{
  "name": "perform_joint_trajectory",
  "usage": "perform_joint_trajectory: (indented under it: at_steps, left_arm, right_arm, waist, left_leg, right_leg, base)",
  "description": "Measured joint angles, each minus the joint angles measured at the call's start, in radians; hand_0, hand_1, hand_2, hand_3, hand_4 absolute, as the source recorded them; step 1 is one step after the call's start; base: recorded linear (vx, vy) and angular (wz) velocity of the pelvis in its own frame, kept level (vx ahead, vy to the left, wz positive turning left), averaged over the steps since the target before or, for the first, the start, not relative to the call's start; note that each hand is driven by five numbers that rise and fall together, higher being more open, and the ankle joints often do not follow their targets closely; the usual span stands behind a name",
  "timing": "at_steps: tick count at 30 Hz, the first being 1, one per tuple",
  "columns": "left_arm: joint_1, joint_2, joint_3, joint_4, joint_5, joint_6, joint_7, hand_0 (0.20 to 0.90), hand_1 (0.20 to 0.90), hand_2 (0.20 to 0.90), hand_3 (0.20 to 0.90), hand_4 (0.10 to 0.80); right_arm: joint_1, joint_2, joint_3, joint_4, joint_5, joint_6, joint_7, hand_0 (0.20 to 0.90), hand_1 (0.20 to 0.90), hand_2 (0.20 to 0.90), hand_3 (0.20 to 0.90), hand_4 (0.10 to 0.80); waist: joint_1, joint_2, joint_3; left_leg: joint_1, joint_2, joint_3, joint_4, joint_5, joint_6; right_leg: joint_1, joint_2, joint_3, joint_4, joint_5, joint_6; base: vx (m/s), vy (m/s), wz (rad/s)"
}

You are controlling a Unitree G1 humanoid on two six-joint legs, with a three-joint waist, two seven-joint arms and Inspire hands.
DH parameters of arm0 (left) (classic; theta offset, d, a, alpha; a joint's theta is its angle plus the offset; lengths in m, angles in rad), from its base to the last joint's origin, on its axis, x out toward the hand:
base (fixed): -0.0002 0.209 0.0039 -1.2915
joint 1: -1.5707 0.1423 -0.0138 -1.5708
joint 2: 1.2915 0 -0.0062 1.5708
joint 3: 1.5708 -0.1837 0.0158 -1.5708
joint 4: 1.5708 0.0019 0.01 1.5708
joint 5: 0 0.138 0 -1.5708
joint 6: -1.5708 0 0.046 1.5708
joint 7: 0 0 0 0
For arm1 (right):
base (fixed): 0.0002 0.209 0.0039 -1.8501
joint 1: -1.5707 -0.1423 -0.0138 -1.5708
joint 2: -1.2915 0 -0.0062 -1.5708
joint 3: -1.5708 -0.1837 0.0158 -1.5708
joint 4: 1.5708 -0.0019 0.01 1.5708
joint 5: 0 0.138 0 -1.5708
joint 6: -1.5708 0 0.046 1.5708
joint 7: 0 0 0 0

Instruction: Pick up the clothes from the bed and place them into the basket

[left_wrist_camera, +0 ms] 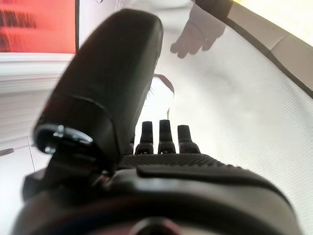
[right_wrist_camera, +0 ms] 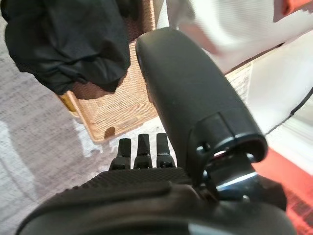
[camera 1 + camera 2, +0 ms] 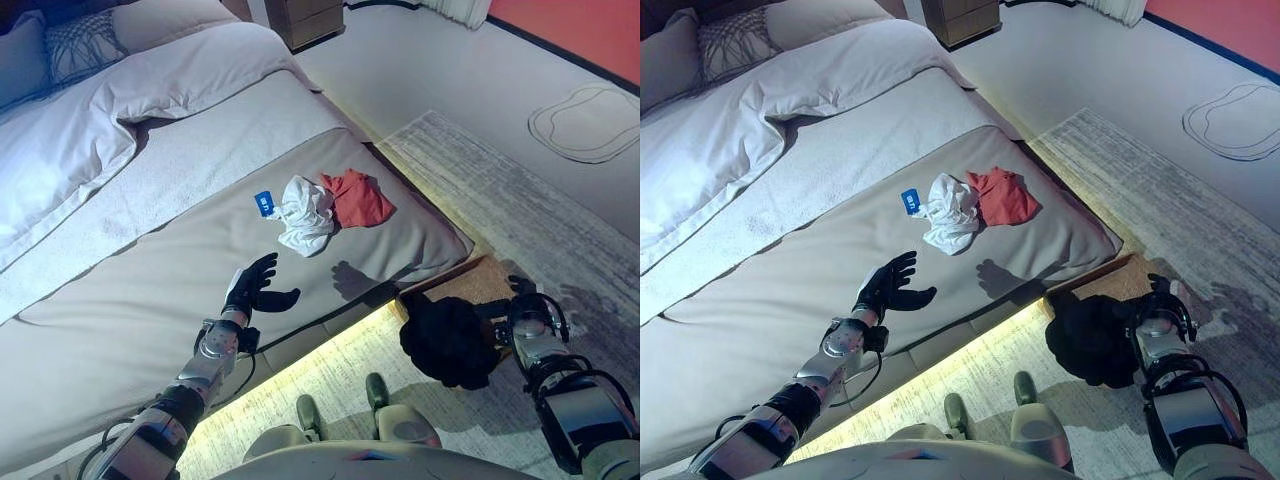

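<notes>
A white garment (image 3: pixel 305 215) and a red garment (image 3: pixel 356 198) lie bunched side by side on the grey bed (image 3: pixel 150 290), near its foot corner. A small blue tag (image 3: pixel 264 203) lies by the white one. My left hand (image 3: pixel 255 285) is open and empty above the bed, short of the white garment; its straight fingers (image 1: pixel 161 132) show in the left wrist view. A wicker basket (image 2: pixel 112 110) stands on the rug at the bed's corner with a black garment (image 3: pixel 448 340) heaped in it. My right hand (image 2: pixel 142 181) is open and empty beside the basket.
White duvet (image 3: pixel 60 150) and pillows (image 3: pixel 80 40) cover the head of the bed. A grey rug (image 3: pixel 520 200) lies along the bedside. A wooden nightstand (image 3: pixel 310 20) stands at the back. A lit strip (image 3: pixel 300 360) runs under the bed edge.
</notes>
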Motion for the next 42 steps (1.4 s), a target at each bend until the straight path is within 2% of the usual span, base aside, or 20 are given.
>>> perform_joint_trajectory:
  at_steps: [7,10,13,17,18,20,21,22,24,26,28,33,37,42]
  left_arm:
    - [0.002,0.000,0.001,0.000,-0.005,0.000,0.004,0.900,0.900,0.900,0.900,0.800]
    - [0.005,0.002,0.002,-0.001,-0.005,-0.001,0.005,0.900,0.900,0.900,0.900,0.800]
    - [0.008,0.007,0.001,-0.012,-0.004,-0.006,0.004,0.900,0.900,0.900,0.900,0.800]
    - [0.002,0.022,0.000,-0.065,-0.008,-0.043,0.002,0.900,0.900,0.900,0.900,0.800]
    - [0.002,0.021,-0.001,-0.080,-0.009,-0.052,-0.001,0.900,0.900,0.900,0.900,0.800]
    - [0.001,0.027,0.000,-0.117,-0.029,-0.076,-0.005,0.900,0.900,0.900,0.900,0.800]
    - [-0.001,0.042,0.000,-0.147,-0.044,-0.084,-0.005,0.900,0.900,0.900,0.900,0.800]
    - [-0.005,0.058,0.000,-0.173,-0.049,-0.092,-0.006,0.900,0.900,0.900,0.900,0.800]
    - [-0.020,0.094,0.000,-0.229,-0.057,-0.096,-0.006,0.900,0.900,0.900,0.900,0.800]
    - [-0.045,0.110,0.000,-0.262,-0.073,-0.097,-0.005,0.900,0.900,0.900,0.900,0.800]
    - [-0.054,0.119,0.001,-0.292,-0.090,-0.096,-0.003,0.900,0.900,0.900,0.900,0.800]
    - [-0.046,0.123,0.000,-0.338,-0.152,-0.087,-0.016,0.900,0.900,0.900,0.900,0.800]
    - [-0.045,0.146,0.001,-0.407,-0.166,-0.088,-0.019,0.900,0.900,0.900,0.900,0.800]
    - [-0.043,0.158,0.001,-0.448,-0.166,-0.086,-0.021,0.900,0.900,0.900,0.900,0.800]
  right_arm:
    - [-0.068,-0.033,0.116,-0.183,-0.061,0.051,-0.078,0.900,0.900,0.900,0.900,0.800]
    - [-0.161,-0.075,0.160,-0.256,-0.097,0.068,-0.086,0.900,0.900,0.900,0.900,0.800]
    - [-0.275,-0.131,0.193,-0.260,-0.115,0.072,-0.080,0.900,0.900,0.900,0.900,0.800]
    - [-0.472,-0.237,0.257,-0.216,-0.127,0.070,-0.048,0.900,0.900,0.900,0.900,0.800]
    - [-0.510,-0.259,0.273,-0.195,-0.128,0.070,-0.040,0.900,0.900,0.900,0.900,0.800]
    - [-0.577,-0.285,0.297,-0.155,-0.129,0.073,-0.033,0.900,0.900,0.900,0.900,0.800]
    - [-0.599,-0.292,0.310,-0.148,-0.131,0.073,-0.033,0.900,0.900,0.900,0.900,0.800]
    - [-0.615,-0.294,0.318,-0.140,-0.132,0.075,-0.029,0.900,0.900,0.900,0.900,0.800]
    - [-0.644,-0.295,0.342,-0.127,-0.132,0.082,-0.020,0.900,0.900,0.900,0.900,0.800]
    - [-0.659,-0.296,0.349,-0.126,-0.130,0.087,-0.012,0.900,0.900,0.900,0.900,0.800]
    - [-0.659,-0.295,0.356,-0.123,-0.121,0.092,0.010,0.900,0.900,0.900,0.900,0.800]
    - [-0.659,-0.295,0.374,-0.055,-0.122,0.097,0.047,0.900,0.900,0.900,0.900,0.800]
    - [-0.677,-0.321,0.386,-0.054,-0.122,0.096,0.065,0.900,0.900,0.900,0.900,0.800]
    - [-0.691,-0.324,0.388,-0.053,-0.112,0.091,0.069,0.900,0.900,0.900,0.900,0.800]
  waist:
    - [0.026,0.001,-0.001]
    - [0.040,0.003,-0.001]
    - [0.069,0.008,0.000]
    - [0.107,0.054,0.031]
    - [0.111,0.068,0.043]
    - [0.142,0.094,0.089]
    - [0.150,0.095,0.116]
    - [0.157,0.097,0.141]
    - [0.167,0.084,0.194]
    - [0.186,0.081,0.255]
    - [0.197,0.082,0.300]
    - [0.212,0.079,0.306]
    - [0.214,0.077,0.307]
    - [0.221,0.078,0.307]
  left_leg:
    - [-0.009,0.001,-0.027,0.000,0.010,-0.001]
    - [-0.020,0.001,-0.045,0.000,0.015,-0.006]
    - [-0.042,0.000,-0.064,0.002,0.021,-0.012]
    - [-0.165,-0.005,-0.095,0.070,0.040,-0.021]
    - [-0.192,-0.008,-0.107,0.093,0.040,-0.021]
    - [-0.229,-0.015,-0.127,0.136,0.040,-0.021]
    - [-0.251,-0.020,-0.132,0.159,0.038,-0.024]
    - [-0.273,-0.027,-0.139,0.174,0.031,-0.029]
    - [-0.326,-0.044,-0.147,0.217,0.014,-0.021]
    - [-0.388,-0.063,-0.157,0.298,-0.015,-0.018]
    - [-0.441,-0.068,-0.167,0.378,-0.041,-0.015]
    - [-0.544,-0.065,-0.188,0.576,-0.121,-0.007]
    - [-0.638,-0.064,-0.207,0.715,-0.180,-0.014]
    - [-0.757,-0.065,-0.221,0.802,-0.188,-0.018]
  right_leg:
    - [0.001,-0.001,-0.028,-0.001,0.000,0.000]
    - [-0.001,-0.003,-0.048,-0.005,-0.001,0.000]
    - [-0.017,-0.005,-0.070,0.000,-0.010,-0.013]
    - [-0.119,-0.020,-0.106,0.058,-0.009,-0.013]
    - [-0.146,-0.025,-0.114,0.090,-0.016,-0.023]
    - [-0.209,-0.039,-0.119,0.194,-0.062,-0.033]
    - [-0.252,-0.049,-0.119,0.266,-0.097,-0.036]
    - [-0.300,-0.058,-0.124,0.339,-0.132,-0.042]
    - [-0.392,-0.081,-0.128,0.475,-0.191,-0.047]
    - [-0.460,-0.105,-0.123,0.573,-0.230,-0.055]
    - [-0.500,-0.112,-0.127,0.641,-0.254,-0.064]
    - [-0.561,-0.125,-0.140,0.775,-0.305,-0.090]
    - [-0.627,-0.132,-0.148,0.879,-0.358,-0.106]
    - [-0.735,-0.138,-0.152,0.954,-0.368,-0.112]
  base:
    - [0.049,-0.013,0.11]
    - [0.097,-0.030,0.18]
    - [-0.015,0.014,0.21]
    - [-0.129,0.053,0.25]
    - [-0.127,0.010,0.27]
    - [-0.107,-0.019,0.16]
    - [-0.096,-0.054,0.18]
    - [-0.104,-0.075,0.27]
    - [-0.101,-0.091,0.31]
    - [-0.047,-0.092,0.20]
    - [-0.025,-0.091,0.20]
    - [0.022,-0.091,0.15]
    - [0.022,-0.089,0.11]
    - [-0.005,-0.044,0.09]
